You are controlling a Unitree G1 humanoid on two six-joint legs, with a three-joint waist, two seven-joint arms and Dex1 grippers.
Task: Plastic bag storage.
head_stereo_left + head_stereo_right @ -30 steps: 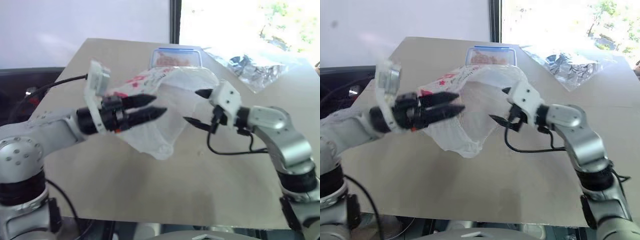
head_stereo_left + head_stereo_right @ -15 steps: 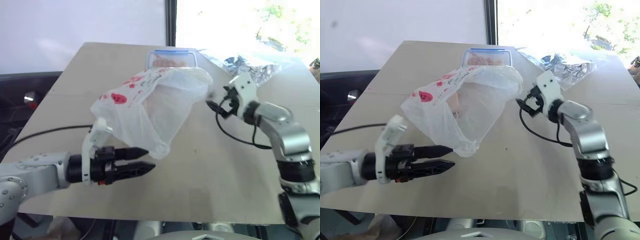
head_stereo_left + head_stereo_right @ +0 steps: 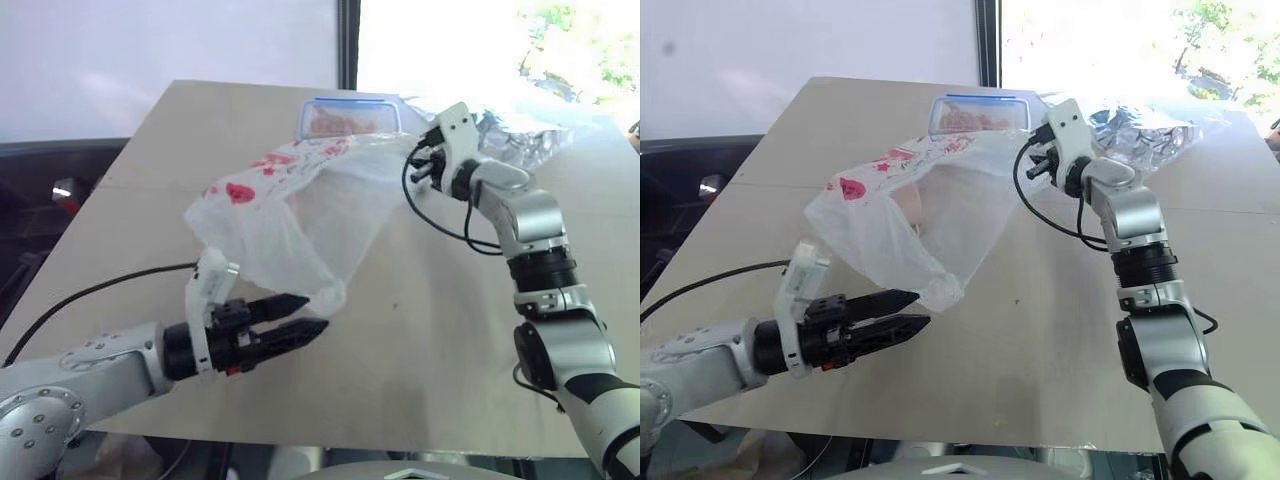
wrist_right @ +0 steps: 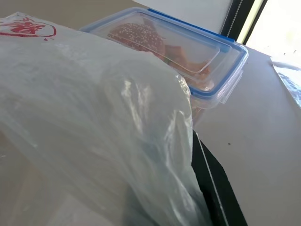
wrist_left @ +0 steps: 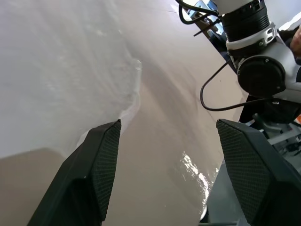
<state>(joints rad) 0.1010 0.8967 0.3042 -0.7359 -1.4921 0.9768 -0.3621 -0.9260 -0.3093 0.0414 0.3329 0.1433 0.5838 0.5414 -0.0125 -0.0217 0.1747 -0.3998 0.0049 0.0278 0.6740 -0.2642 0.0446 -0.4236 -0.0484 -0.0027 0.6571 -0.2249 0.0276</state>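
Opening the plastic bag (image 3: 300,205) up by its edges looks like the step in hand, judged as an early opening stage before any folding or stowing. Right claw (image 3: 420,160) pinched shut on the bag's far edge, thin film bunched over its dark fingers in the right wrist view, just in front of the blue-lidded food box (image 4: 188,52). Left claw (image 3: 300,318) low near the front edge of the surface, jaws parted and empty, tips just beside the bag's dangling near corner but not gripping it; textured pads (image 5: 106,165) wide apart in the left wrist view with the film's edge beyond them. Bag hanging slack between the two, red-printed side toward the left, lower end drooping onto the surface. Shiny clear wrapper (image 3: 1140,135) lying further back to the right, not involved. Next move probably calls for bringing the left claw forward onto the loose corner and closing on one layer, then pulling the bag open without tearing the thin film or dragging it into the food box.
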